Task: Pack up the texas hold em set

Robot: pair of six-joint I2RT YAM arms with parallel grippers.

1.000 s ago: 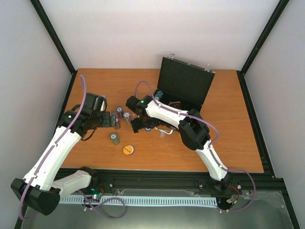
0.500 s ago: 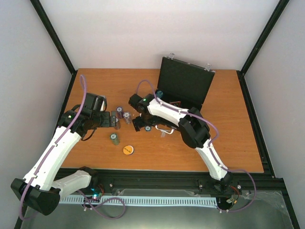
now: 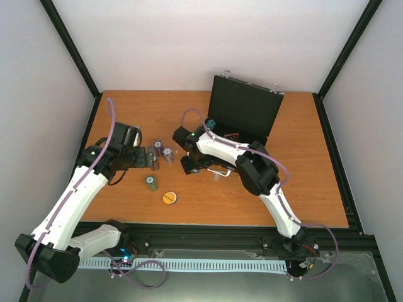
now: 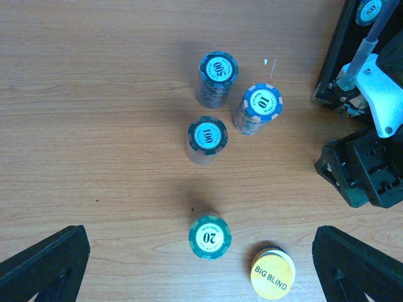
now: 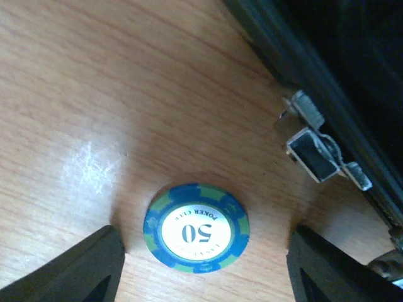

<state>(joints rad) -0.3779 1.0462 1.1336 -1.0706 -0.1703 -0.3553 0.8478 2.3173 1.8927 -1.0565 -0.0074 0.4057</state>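
The black case (image 3: pixel 244 114) stands open at the back of the table, with a chip (image 3: pixel 210 124) and the red-black triangle (image 3: pixel 232 136) in it. My left gripper (image 4: pixel 201 277) is open, above the table; the "20" stack (image 4: pixel 210 236) stands well below its fingers (image 4: pixel 44 264). Beyond are the "100" (image 4: pixel 208 135), "500" (image 4: pixel 218 68) and "10" (image 4: pixel 262 102) stacks. The orange "BIG BLIND" disc (image 4: pixel 272 274) lies beside the "20". My right gripper (image 5: pixel 201 264) is open, its fingertips (image 5: pixel 75 267) either side of a blue-green "50" chip (image 5: pixel 196 228), not touching. No dice show.
The case's front edge with a silver clasp (image 5: pixel 318 154) runs just right of the "50" chip. The two arms are close together: the right gripper's black body (image 4: pixel 368 170) shows in the left wrist view. Black frame posts and white walls border the table (image 3: pixel 302 189).
My right gripper has shifted a little to the right, toward the case front. The left arm and the chip stacks have not moved.
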